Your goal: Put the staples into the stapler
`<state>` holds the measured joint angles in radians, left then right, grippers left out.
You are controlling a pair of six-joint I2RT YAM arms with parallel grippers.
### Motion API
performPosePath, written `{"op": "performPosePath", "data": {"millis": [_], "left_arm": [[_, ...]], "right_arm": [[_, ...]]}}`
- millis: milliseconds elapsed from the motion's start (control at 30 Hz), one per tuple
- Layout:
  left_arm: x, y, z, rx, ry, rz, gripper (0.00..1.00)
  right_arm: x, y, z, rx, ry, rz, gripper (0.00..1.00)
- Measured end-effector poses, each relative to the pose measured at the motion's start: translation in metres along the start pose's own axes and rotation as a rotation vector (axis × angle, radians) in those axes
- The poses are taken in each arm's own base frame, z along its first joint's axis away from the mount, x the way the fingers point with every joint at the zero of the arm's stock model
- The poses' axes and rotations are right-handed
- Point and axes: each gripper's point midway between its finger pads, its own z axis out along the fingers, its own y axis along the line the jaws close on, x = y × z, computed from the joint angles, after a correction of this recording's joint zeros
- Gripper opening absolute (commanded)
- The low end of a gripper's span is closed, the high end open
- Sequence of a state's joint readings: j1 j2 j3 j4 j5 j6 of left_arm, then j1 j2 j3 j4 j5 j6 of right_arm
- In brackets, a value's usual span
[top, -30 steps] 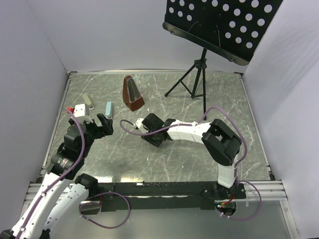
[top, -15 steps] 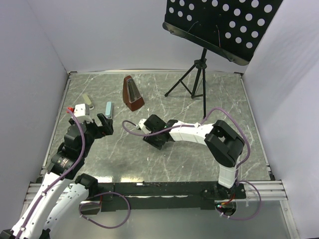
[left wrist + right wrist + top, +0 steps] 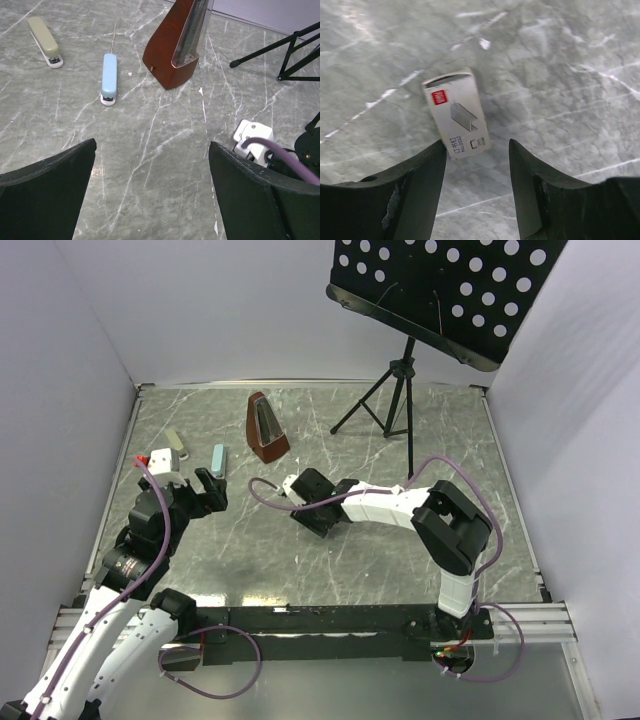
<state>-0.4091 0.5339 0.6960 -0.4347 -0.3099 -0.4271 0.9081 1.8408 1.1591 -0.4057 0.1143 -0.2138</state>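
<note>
Grey veined stone tabletop (image 3: pixel 330 560) from above, bearing a brown wooden pyramid metronome (image 3: pixel 267 428) towards the back and a black tripod music stand with a perforated desk (image 3: pixel 440 290) at the back right. Left of the metronome, an olive-tan plastic stapler (image 3: pixel 177 443) and a pale blue plastic stapler (image 3: pixel 217 459), near each other yet apart, both untouched. Left gripper (image 3: pixel 192 483) just nearside of the blue stapler, fingers spread wide, holding nothing. Right gripper (image 3: pixel 318 518) stretched low over the table's middle, fingertips and anything beneath them hidden by the black wrist; impossible to tell its state from here.

From the left wrist: both staplers lying flat ahead, metronome upright to their right, bare stone between the two dark fingers (image 3: pixel 47 200). At the right edge, a white camera block with purple cable (image 3: pixel 254 137) on the other arm.

From the right wrist alone: small flat cream cardboard box of staples (image 3: pixel 456 112), red mark and dark print facing up, flat on the stone. Near end of the box just between the parted fingers (image 3: pixel 415 190), close to the view's left one; contact unclear, not clamped. Staple strips themselves out of sight.
</note>
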Motion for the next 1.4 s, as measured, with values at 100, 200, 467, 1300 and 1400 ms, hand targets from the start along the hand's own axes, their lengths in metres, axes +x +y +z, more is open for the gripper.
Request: {"op": "performPosePath", "data": {"millis": [100,200,467,1300,1400], "left_arm": [[0.000,-0.001,0.000,0.006,0.002,0.000,1.00],[0.000,-0.002,0.000,0.012,0.003,-0.001,0.99],[0.004,-0.005,0.002,0.028,0.021,0.000,0.99],[0.171,-0.053,0.055,-0.002,0.622,-0.307,0.99],[0.181,-0.063,0.058,0.013,0.646,-0.315,0.98]], "right_arm": [[0.003,-0.008,0.000,0.016,0.006,0.022,0.60],[0.006,-0.014,0.000,0.030,0.012,0.041,0.60],[0.009,-0.023,0.001,0.046,0.016,0.082,0.61],[0.017,-0.032,-0.040,-0.097,-0.299,0.642,0.74],[0.025,-0.023,-0.033,-0.167,-0.316,0.792,0.69]]}}
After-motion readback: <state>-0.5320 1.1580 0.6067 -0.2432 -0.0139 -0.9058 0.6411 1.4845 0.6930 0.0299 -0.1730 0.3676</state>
